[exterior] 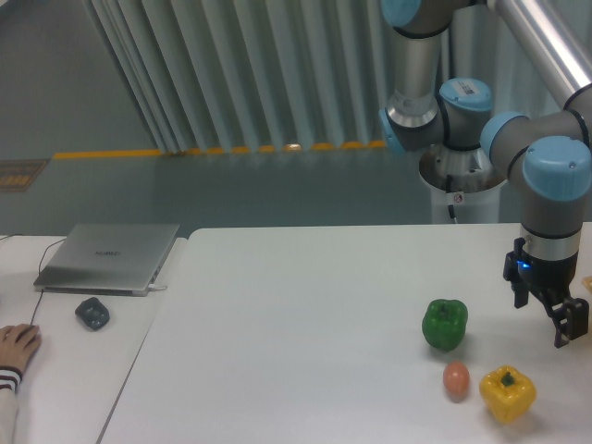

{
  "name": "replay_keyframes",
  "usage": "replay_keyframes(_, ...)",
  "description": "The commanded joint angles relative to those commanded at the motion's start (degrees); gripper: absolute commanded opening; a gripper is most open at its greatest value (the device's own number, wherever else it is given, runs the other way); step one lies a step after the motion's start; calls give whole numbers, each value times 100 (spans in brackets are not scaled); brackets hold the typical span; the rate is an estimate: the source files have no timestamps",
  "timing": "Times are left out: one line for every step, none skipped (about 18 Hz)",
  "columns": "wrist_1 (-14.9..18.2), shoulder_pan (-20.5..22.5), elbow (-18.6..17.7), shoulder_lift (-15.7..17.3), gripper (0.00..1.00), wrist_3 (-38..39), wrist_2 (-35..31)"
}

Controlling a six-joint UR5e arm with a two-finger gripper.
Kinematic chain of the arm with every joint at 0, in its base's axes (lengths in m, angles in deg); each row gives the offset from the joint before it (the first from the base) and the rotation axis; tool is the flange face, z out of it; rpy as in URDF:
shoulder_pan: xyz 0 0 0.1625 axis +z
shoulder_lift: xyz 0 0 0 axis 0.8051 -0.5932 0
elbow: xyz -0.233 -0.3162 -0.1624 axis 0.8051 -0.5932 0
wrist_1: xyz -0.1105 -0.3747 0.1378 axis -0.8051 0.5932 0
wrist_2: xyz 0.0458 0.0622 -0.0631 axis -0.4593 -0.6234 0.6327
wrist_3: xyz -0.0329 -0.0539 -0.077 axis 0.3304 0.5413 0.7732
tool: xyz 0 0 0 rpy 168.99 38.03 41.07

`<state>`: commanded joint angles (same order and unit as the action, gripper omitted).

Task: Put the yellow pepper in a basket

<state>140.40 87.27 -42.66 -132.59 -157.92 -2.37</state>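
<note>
One gripper (562, 316) hangs above-right of the pepper (507, 392) — jaws empty, their opening unclear. Risk: nudging the egg (456, 379) beside it — or the pepper rolling off.

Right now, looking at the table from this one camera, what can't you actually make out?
- Basket: only a pale sliver at the right edge; the frame cuts off the rest.
- Tool: dark fingers seen at an angle near the right edge; open or shut cannot be told.
- Person's hand: cut off by the left edge.
- Small dark object beside the laptop: too small to identify.
- Yellow pepper: far side hidden.
</note>
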Motion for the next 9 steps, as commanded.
replay_keyframes(0,0,-9,0,100,0,9)
replay_keyframes(-9,0,-9,0,100,-9,17)
replay_keyframes(-9,9,-9,0,100,0,35)
replay_keyframes(-9,9,-9,9,100,0,35)
replay_keyframes(-17,0,-9,0,100,17,53)
replay_keyframes(-35,0,-9,0,100,35,70)
replay_keyframes(-44,0,-18,0,100,96,131)
replay_keyframes(-61,17,-9,0,100,314,323)
replay_keyframes(-70,35,-9,9,100,508,482)
